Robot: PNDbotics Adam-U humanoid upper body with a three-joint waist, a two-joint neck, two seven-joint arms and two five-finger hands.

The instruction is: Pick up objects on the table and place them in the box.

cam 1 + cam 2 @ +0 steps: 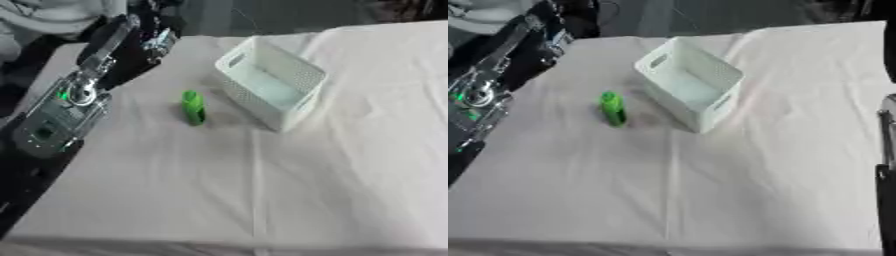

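White-clothed surface (pixel 332 190). Green bottle-like object (pixel 192 107) lies just left of the white perforated box (pixel 269 82), not touching. Left hand (pixel 150 42) at upper left; fingers: cannot tell whether together or apart.

Soft even light, faint shadows, overall blur

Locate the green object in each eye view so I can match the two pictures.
Left eye view: the green object lies left of centre in the upper half, just left of the white box.
Right eye view: it sits further left in the picture, again just left of the box.
Shared landmark: the box's near corner, which points toward the camera in both views.
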